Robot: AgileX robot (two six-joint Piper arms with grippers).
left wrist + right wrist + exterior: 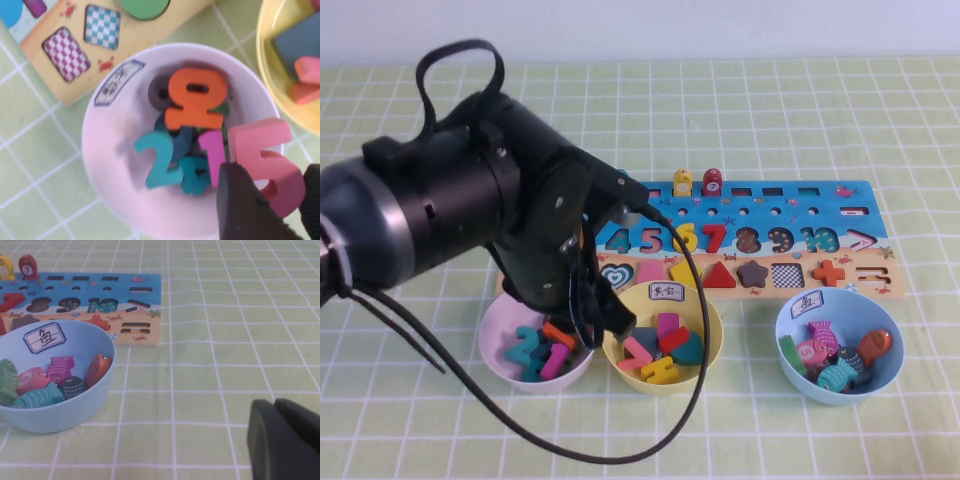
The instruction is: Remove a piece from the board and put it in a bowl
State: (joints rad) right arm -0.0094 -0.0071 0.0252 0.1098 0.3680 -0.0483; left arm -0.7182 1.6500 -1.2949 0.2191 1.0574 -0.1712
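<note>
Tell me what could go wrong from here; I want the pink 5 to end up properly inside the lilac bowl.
1. The left gripper holds the pink 5 over the lilac bowl's rim on the yellow bowl's side; released here, it may tip outside or catch the edge.
2. The bowl already holds a heap of numerals, with an orange piece on top, so the 5 could bounce off.
The right gripper sits low beside the blue bowl, uninvolved.

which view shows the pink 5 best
The left wrist view: the pink 5 fills the corner, pinched in the left claw over the lilac bowl. In the high view the left arm hides it. The right wrist view misses it, showing only the right claw, parked beside the blue bowl.
</note>
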